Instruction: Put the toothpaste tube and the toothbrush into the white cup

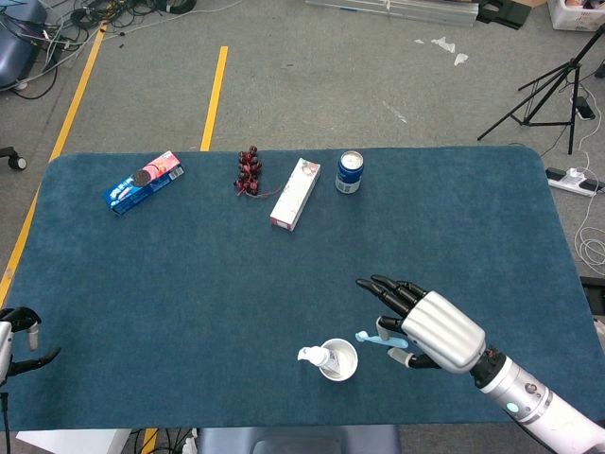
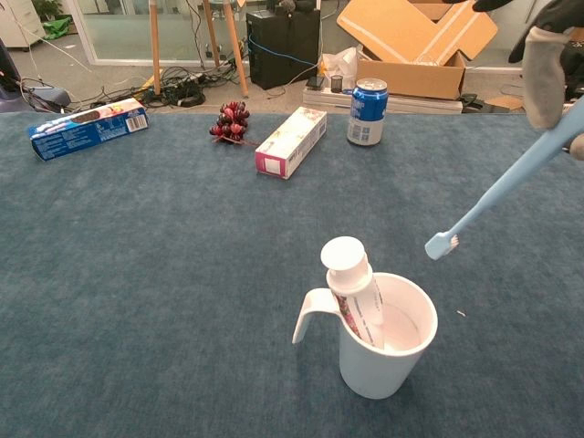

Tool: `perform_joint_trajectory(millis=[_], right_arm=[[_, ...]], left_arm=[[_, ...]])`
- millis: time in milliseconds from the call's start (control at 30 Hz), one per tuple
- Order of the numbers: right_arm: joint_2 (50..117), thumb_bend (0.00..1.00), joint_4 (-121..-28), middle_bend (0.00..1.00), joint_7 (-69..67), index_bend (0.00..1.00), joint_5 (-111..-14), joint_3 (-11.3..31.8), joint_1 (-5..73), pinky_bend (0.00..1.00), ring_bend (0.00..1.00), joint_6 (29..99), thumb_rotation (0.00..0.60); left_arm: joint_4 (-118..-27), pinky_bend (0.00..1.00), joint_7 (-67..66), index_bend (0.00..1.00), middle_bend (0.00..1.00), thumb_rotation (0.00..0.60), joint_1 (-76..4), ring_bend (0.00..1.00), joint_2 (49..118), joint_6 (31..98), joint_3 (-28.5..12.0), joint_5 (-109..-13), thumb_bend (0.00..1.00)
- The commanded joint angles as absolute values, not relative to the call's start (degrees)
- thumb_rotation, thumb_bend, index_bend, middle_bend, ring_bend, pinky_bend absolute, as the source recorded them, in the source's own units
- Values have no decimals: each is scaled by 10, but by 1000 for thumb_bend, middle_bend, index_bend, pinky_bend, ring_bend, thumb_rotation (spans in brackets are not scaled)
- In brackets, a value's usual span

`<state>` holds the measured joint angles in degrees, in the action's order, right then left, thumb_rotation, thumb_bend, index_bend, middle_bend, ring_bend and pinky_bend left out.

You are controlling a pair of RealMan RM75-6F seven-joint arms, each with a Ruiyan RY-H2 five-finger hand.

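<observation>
A white cup (image 1: 338, 359) (image 2: 383, 340) with a handle stands near the table's front edge. The toothpaste tube (image 2: 354, 286) (image 1: 314, 356) leans inside it, white cap up. My right hand (image 1: 425, 326) (image 2: 550, 50) pinches a light blue toothbrush (image 2: 502, 185) (image 1: 375, 339) between thumb and a finger, other fingers spread. The brush slants down with its bristle head just right of and above the cup's rim. My left hand (image 1: 17, 336) hangs off the table's left front edge; whether it is open or closed is unclear.
Along the far side of the blue table (image 1: 189, 274) lie a blue biscuit pack (image 1: 143, 182), dark red grapes (image 1: 250, 171), a pink-and-white box (image 1: 295, 194) and a blue can (image 1: 350, 173). Cardboard boxes (image 2: 415, 41) and cables sit beyond the table.
</observation>
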<state>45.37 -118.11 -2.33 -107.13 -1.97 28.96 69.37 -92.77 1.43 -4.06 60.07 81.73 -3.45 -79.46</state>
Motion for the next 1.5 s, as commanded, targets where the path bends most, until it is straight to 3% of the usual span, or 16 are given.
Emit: perform_joint_trajectory(millis=[33,733,1500], right_arm=[[451,234,-1184,35,-29,574,-1082,-23,288,240,0,693,600],[486,234,-1195,35,-23,574,-1076,-11,315,239,0,627,600],[584,232,-1127,35,-21,574,-1003,2,360,240,0,539,600]], left_arm=[[-928,399,15,767,449,600,-41,359,601,818,-35,-795,0],[-929,399,29,766,449,600,-38,359,595,822,-35,-796,0],[-931,399,36,767,449,600,-35,359,591,827,-34,-802,0]])
